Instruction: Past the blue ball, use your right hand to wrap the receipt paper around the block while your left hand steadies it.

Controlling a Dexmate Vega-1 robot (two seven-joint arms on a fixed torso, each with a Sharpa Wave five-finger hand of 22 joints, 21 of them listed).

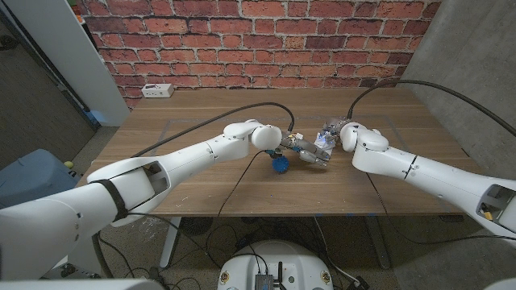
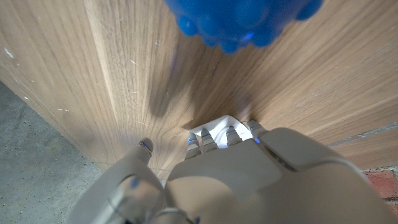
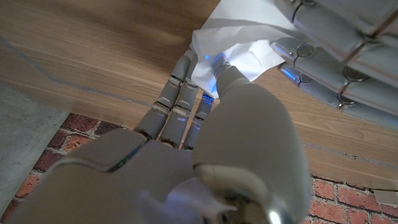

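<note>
My right hand (image 1: 332, 138) pinches the white receipt paper (image 3: 233, 37) at the table's (image 1: 201, 181) centre. My left hand (image 1: 300, 147) meets it from nine o'clock, fingers (image 3: 329, 43) on the paper bundle. The blue ball (image 1: 280, 164) sits at seven o'clock of both hands.

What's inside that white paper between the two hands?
The paper is bunched between the right hand and left hand. Whatever it wraps is covered; no block is visible.
</note>
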